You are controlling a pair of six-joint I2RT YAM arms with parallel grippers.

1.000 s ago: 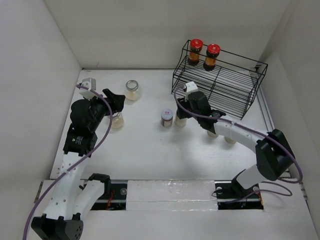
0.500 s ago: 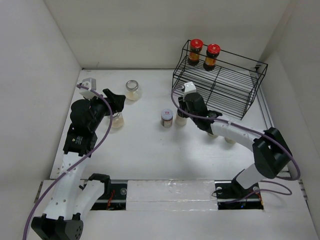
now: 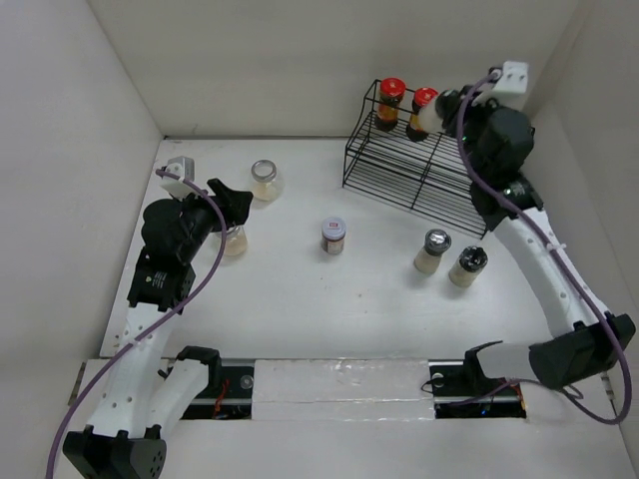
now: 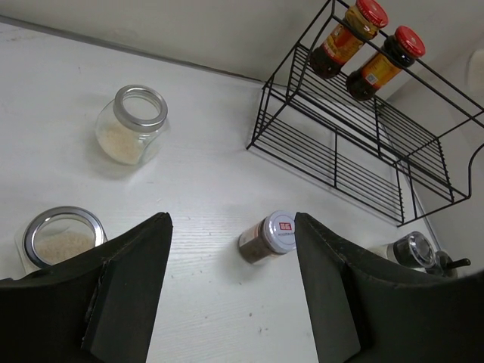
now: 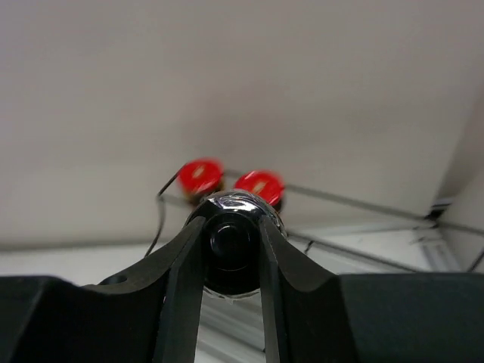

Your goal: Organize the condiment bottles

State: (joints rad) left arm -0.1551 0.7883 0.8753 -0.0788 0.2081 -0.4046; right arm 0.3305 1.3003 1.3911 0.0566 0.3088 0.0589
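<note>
Holding a pale shaker (image 3: 418, 121) by its shiny cap in the right gripper (image 5: 231, 229), pinched narrow around it. Up high over the back right corner of the counter (image 3: 290, 299), just beside two dark bottles with red lids (image 3: 390, 100) on the top shelf of the black wire rack (image 3: 439, 175). Not set down yet. Probably light and stiff, smooth and slippery on the sides, maybe breakable, so best to hold by the cap and lower gently. Not much room there: wires in front, red lids close by, wall behind.

Over on the left side, holding nothing in the left gripper (image 4: 231, 223), spread open right next to a glass jar (image 4: 60, 236). Lots of bare counter in the middle, around a small white-lidded jar (image 3: 333, 236). Left to sort: two more shakers (image 3: 430, 249) near the right edge, another glass jar (image 3: 265, 180) by the back edge.
</note>
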